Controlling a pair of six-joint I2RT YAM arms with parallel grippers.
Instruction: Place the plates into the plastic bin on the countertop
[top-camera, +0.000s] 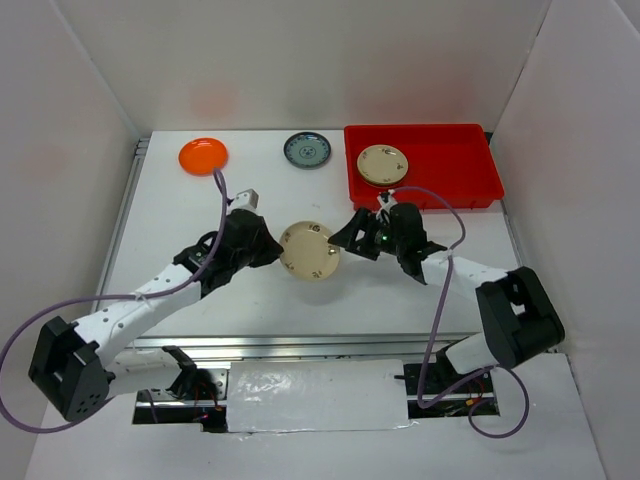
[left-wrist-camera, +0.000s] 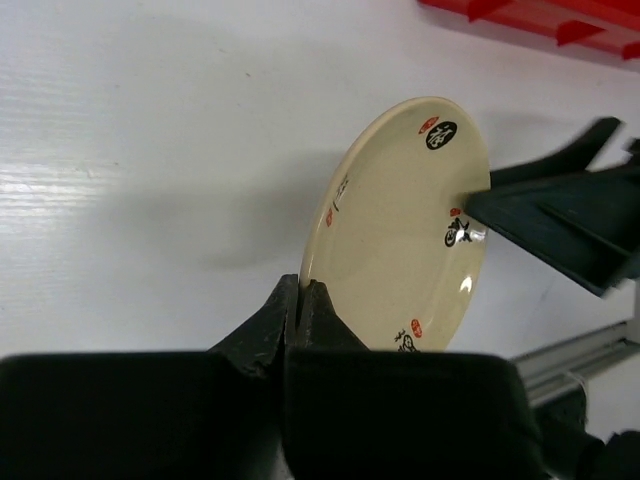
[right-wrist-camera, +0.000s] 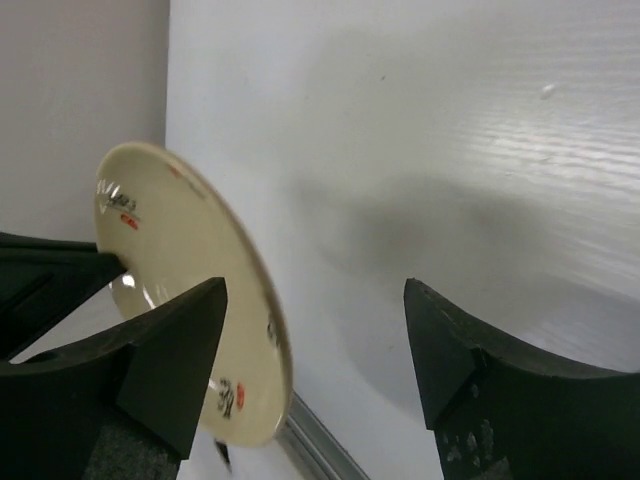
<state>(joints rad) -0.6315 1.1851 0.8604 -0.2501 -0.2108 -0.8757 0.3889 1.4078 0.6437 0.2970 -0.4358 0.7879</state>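
Note:
A cream patterned plate (top-camera: 308, 252) is held tilted on edge above the countertop (top-camera: 200, 210). My left gripper (top-camera: 275, 245) is shut on its rim, as the left wrist view shows (left-wrist-camera: 300, 290) with the plate (left-wrist-camera: 400, 230) rising from the fingers. My right gripper (top-camera: 350, 235) is open, its jaws astride the plate's opposite rim (right-wrist-camera: 190, 290); one finger (right-wrist-camera: 180, 340) is against the plate's face, the other stands well apart. The gripper's middle (right-wrist-camera: 312, 290) is over bare table. The red plastic bin (top-camera: 450, 190) at the back right holds another cream plate (top-camera: 382, 165).
A grey-blue patterned plate (top-camera: 306, 150) and an orange plate (top-camera: 202, 155) lie at the back of the table. White walls close in the sides and back. A metal rail (top-camera: 300, 345) runs along the near edge. The bin's corner shows in the left wrist view (left-wrist-camera: 560, 20).

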